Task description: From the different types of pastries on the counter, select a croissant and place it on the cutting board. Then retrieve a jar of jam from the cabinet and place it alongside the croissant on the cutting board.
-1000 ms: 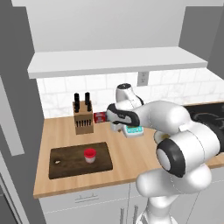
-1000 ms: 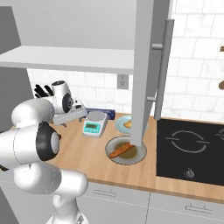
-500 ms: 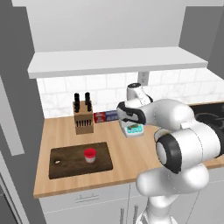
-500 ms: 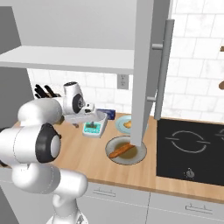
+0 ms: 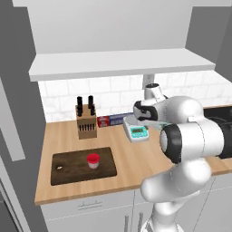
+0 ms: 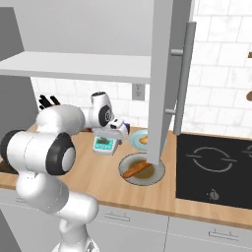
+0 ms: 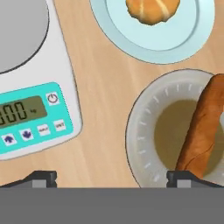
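The croissant (image 7: 153,9) lies on a light blue plate (image 7: 131,37) at the top of the hand view, golden and ridged; it also shows as the croissant (image 6: 144,140) behind the cabinet door. A long orange-brown pastry (image 7: 203,127) rests on a grey-white plate (image 7: 144,140). My gripper (image 7: 113,178) hangs open over bare counter (image 7: 105,87) between the scale and this plate, holding nothing. In the base views the gripper (image 5: 144,118) (image 6: 121,134) hovers by the scale. The jar of jam (image 5: 93,160), red-lidded, stands upright on the dark cutting board (image 5: 72,170).
A white kitchen scale (image 7: 35,78) (image 5: 137,131) sits left of the plates. A knife block (image 5: 86,122) stands behind the board. The open cabinet door (image 6: 165,78) hangs over the plates. A black cooktop (image 6: 216,162) lies to the right.
The arm has swung to the right, carrying the open gripper from the knife-block side past the scale toward the plates. Jar and board have not moved.
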You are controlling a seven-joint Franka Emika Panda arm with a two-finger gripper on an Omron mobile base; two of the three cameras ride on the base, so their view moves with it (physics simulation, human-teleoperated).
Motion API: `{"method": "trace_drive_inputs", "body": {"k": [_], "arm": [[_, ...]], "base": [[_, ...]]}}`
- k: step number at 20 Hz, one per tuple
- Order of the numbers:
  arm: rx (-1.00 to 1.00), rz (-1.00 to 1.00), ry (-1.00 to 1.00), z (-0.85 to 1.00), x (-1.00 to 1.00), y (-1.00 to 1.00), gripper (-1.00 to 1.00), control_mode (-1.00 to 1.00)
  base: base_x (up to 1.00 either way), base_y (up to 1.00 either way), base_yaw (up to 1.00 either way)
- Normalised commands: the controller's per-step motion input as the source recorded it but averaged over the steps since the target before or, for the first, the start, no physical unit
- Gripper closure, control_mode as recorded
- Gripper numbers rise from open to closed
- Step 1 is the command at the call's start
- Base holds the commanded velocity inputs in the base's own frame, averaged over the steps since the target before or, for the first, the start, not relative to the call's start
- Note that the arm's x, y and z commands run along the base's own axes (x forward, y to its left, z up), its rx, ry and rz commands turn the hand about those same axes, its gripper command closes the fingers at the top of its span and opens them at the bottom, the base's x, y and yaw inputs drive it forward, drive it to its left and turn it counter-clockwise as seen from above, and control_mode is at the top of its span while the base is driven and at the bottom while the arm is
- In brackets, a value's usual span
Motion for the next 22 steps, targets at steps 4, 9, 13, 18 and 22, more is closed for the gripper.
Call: {"method": "trace_drive_inputs", "body": {"k": [4,9,13,18,22], "arm": [[0.03,-0.33,-0.04,0.03,0.2,-0.67,-1.0,-1.0],[0.04,-0.29,-0.04,0.0,0.14,-0.51,-1.0,-1.0],[0.04,-0.27,-0.12,0.0,0.21,-0.46,-1.0,-1.0],[0.08,-0.22,-0.13,0.0,0.5,-0.35,-1.0,-1.0],[0.05,-0.09,-0.11,0.0,0.66,-0.04,-1.0,-1.0]], "base": [[0.0,0.0,0.0],[0.0,0.0,0.0],[0.0,0.0,0.0],[0.0,0.0,0.0],[0.0,0.0,0.0]]}}
